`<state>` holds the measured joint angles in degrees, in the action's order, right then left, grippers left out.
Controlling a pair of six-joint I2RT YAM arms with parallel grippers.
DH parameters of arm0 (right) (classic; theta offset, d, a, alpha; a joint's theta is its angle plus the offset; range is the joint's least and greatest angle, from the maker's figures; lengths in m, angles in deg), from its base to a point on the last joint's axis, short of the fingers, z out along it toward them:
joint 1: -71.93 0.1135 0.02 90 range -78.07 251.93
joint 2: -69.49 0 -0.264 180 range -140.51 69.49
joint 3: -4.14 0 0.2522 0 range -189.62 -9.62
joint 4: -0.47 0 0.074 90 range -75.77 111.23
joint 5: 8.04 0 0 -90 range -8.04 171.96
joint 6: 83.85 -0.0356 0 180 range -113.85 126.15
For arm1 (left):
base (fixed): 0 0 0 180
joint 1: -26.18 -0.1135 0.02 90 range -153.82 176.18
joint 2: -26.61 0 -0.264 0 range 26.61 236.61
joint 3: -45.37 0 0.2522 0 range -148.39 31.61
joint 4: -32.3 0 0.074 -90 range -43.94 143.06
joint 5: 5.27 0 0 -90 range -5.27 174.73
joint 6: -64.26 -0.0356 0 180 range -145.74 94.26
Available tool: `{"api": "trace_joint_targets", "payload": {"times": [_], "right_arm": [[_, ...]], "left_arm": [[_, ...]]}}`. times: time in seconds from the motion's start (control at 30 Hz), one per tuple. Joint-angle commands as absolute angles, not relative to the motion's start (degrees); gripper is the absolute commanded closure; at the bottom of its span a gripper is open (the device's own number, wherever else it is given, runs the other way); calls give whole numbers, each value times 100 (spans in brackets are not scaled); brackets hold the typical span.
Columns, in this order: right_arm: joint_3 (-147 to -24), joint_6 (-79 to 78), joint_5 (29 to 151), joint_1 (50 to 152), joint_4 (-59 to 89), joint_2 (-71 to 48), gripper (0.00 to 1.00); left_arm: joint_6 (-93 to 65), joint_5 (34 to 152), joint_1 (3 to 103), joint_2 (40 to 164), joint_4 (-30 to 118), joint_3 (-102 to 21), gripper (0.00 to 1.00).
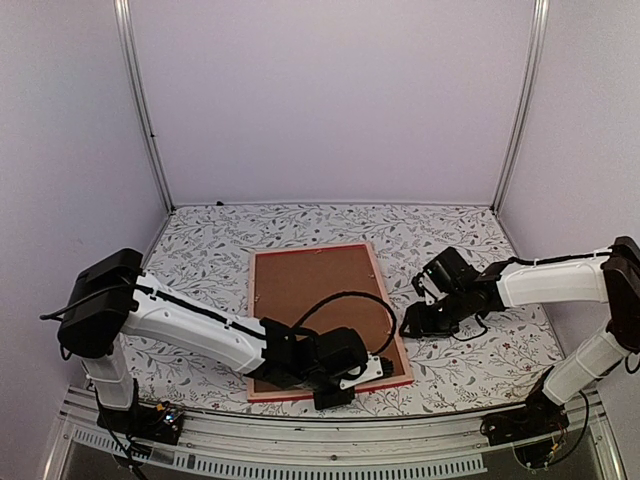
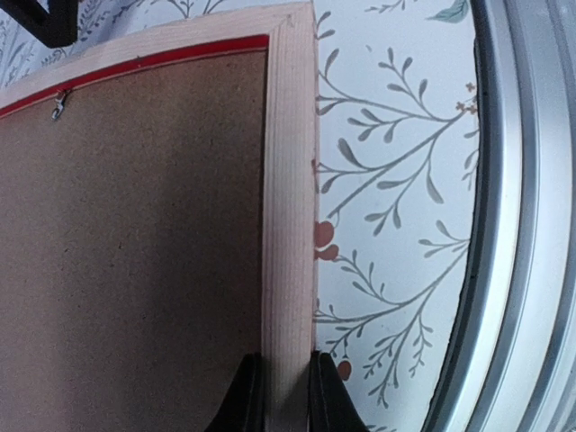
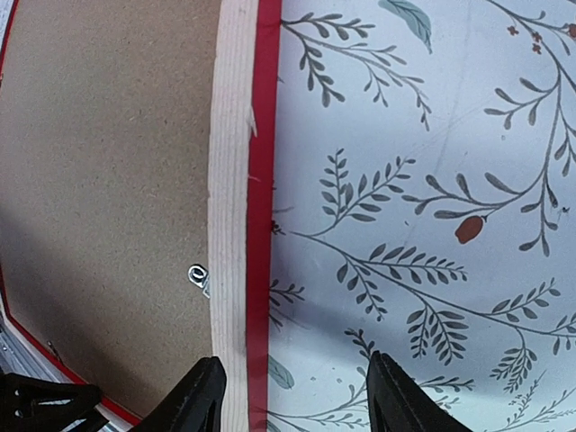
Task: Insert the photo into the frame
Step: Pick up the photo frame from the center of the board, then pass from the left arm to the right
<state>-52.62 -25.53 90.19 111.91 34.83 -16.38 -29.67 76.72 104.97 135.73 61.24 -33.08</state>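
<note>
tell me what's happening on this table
The frame lies face down on the table, with its brown backing board showing. The left tool pinches the near rail. The right tool hangs open astride the right-hand rail. No photo is in view.

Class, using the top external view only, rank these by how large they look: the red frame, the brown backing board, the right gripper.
1. frame, largest
2. backing board, only slightly smaller, lying within the frame
3. right gripper, clearly smallest
</note>
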Motion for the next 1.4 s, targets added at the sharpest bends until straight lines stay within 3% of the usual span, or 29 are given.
{"api": "trace_joint_targets", "payload": {"times": [0.0, 0.37, 0.73, 1.0, 1.37], "right_arm": [[-5256, -2564, 9376, 11180, 3494, -1398, 40], [-5415, -2595, 10318, 11183, 3544, -936, 23], [-5262, -3079, 10773, 11172, 3077, -972, 21], [-4805, -3744, 11549, 11165, 1818, -1328, 38], [-4891, -4014, 11630, 11083, 1610, -1357, 68]], "left_arm": [[-2936, 7327, 10535, 13290, 6168, -3330, 100], [-3179, 7370, 10356, 12415, 6256, -3528, 100], [-3301, 6840, 10330, 12213, 6380, -3714, 100], [-3227, 6637, 10334, 12132, 6326, -3606, 100], [-3043, 6295, 10376, 12083, 6341, -3310, 100]]}}
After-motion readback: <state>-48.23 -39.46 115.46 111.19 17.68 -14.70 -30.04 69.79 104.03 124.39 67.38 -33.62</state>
